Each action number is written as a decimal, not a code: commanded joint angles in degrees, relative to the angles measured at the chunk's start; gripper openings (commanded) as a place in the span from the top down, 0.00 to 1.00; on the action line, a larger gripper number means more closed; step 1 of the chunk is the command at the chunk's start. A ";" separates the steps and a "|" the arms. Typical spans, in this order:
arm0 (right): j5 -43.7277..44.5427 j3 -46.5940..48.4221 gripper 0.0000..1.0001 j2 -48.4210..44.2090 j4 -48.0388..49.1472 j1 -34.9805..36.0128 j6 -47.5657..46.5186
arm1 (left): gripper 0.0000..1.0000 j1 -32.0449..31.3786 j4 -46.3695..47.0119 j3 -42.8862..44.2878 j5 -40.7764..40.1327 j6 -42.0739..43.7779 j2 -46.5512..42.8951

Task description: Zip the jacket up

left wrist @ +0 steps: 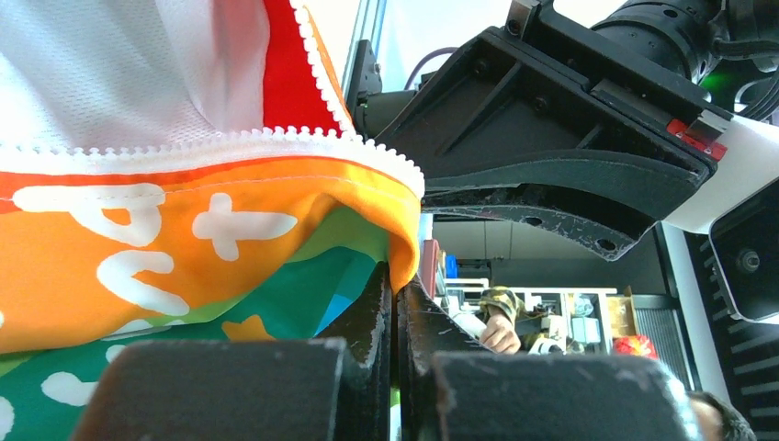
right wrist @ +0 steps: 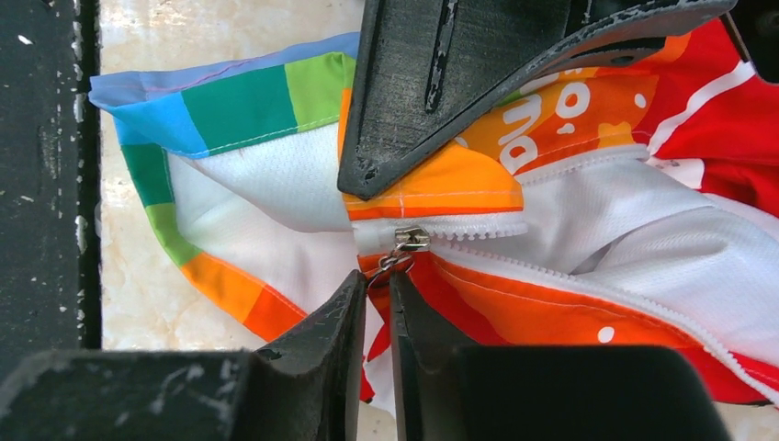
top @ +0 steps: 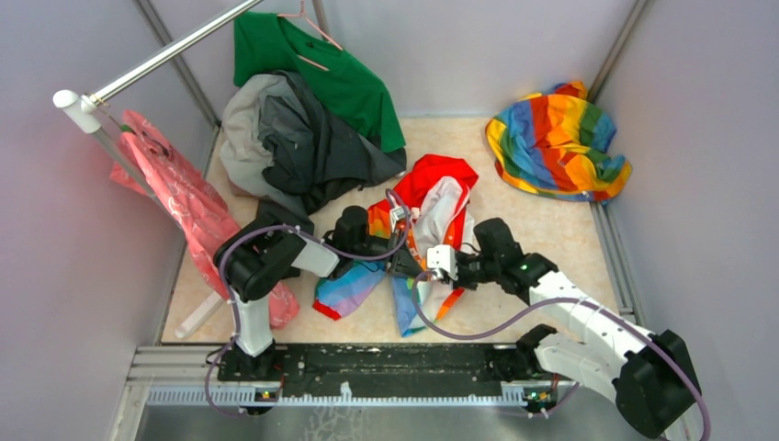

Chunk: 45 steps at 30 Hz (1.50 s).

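- One small white mesh jacket (top: 439, 204) with rainbow-striped panels, a red hood and an orange-red zipper strip. It's lying crumpled in the middle of the beige table (top: 560, 234), hood pointing away from the arms, right between the two end effectors.
- One little metal zipper slider (right wrist: 411, 239) is on the white zipper teeth (right wrist: 570, 276) at the bottom hem. Its pull tab (right wrist: 390, 265) dangles down toward the right arm's fingertips.
- The left end effector (left wrist: 397, 285) is clamped tight on the jacket. A fold of the orange hem with white lettering is pinched between its two fingers, just beside the slider.
- The right end effector (right wrist: 378, 287) is narrowed to a slim gap with the pull tab right at the fingertips. Honestly can't tell if it's actually gripping it.
- So that's two arms, both reaching in from the near edge, their tips nearly touching over the hem.
- Further out there's one all-rainbow cloth (top: 556, 142) bunched in the far right corner, well apart from the jacket.
- Far left is a pile: one dark grey garment (top: 321, 152), one lighter grey one (top: 241, 138) and one green T-shirt (top: 354, 83) on a pink hanger (top: 312, 41).
- One metal rail (top: 174, 50) runs across the far left corner, with one pink garment (top: 179, 197) hanging by it.
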 commanded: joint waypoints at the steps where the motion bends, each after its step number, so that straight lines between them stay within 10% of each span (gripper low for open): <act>1: -0.26 2.65 0.86 -1.98 0.36 -0.49 -0.58 | 1.00 -0.08 -1.51 1.00 1.45 3.17 -0.86; 23: 0.06 2.97 0.95 -1.95 -0.18 -1.24 -1.52 | 1.00 0.41 -21.31 4.74 -1.46 15.59 -2.47; 31: -1.77 1.57 0.73 -1.16 -0.17 0.34 -4.47 | 1.00 0.40 -20.93 5.29 -0.93 14.57 -3.04; 45: -0.15 1.13 0.64 1.33 0.61 1.91 -4.09 | 1.00 0.27 -16.84 4.48 -0.12 11.82 -3.37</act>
